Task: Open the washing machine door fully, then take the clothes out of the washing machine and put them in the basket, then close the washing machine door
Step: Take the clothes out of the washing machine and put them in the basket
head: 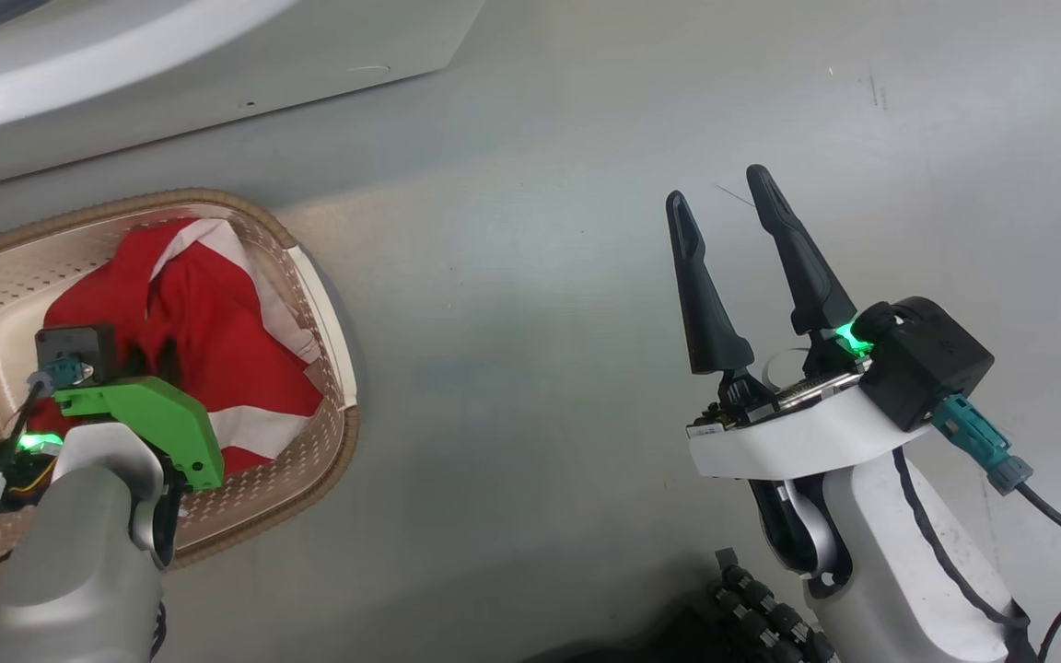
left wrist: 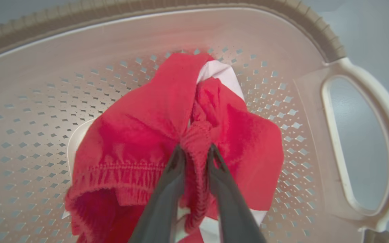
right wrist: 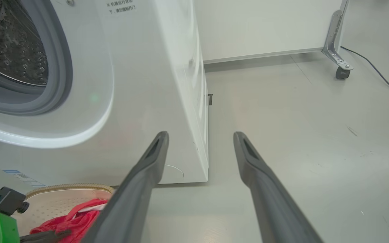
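We pinch a bunched red fold of the clothes [left wrist: 137, 135] in our left gripper [left wrist: 194, 148], low inside the basket [left wrist: 29, 101] that walls it round, so they settle there on release, while our right gripper [head: 717, 187] hovers spread and empty, the washing machine [right wrist: 140, 67] ahead-left of it.

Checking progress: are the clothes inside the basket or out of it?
Inside: the clothes lie within the basket walls, the left gripper shut on a red fold.

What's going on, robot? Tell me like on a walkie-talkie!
Left gripper shut on red clothes, down in the basket. Right gripper open, empty, above the floor. Washer mouth uncovered. Nothing in the way.
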Available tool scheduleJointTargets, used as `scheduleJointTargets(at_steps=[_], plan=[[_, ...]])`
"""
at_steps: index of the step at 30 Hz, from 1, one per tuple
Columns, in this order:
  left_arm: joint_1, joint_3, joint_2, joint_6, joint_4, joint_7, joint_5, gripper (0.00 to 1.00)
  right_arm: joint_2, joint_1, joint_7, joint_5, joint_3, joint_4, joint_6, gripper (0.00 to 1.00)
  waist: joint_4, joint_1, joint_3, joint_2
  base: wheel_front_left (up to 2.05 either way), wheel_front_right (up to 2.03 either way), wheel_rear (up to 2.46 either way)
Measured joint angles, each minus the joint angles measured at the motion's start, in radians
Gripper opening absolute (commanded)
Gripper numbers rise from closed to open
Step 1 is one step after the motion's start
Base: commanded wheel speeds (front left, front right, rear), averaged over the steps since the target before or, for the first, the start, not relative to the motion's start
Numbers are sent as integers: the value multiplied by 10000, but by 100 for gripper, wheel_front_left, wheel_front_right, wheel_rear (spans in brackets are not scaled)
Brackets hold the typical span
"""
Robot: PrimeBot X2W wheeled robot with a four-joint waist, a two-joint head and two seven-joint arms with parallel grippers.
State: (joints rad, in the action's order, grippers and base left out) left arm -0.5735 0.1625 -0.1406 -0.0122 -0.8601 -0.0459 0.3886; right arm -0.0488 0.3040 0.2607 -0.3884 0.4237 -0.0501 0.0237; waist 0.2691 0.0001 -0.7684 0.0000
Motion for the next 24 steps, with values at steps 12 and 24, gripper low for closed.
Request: scheduleJointTargets(at_steps=[12,24], plan=[[-123,-31,88,119,-725,-1011,-21,100,0,107,0,-58,-6,416,0,100,-33,0,340,0,0,0,0],[-106,-65,295,230,-562,-2061,-65,100,-2,134,0,-56,-178,859,-50,100,-385,0,1229,0,0,0,0]])
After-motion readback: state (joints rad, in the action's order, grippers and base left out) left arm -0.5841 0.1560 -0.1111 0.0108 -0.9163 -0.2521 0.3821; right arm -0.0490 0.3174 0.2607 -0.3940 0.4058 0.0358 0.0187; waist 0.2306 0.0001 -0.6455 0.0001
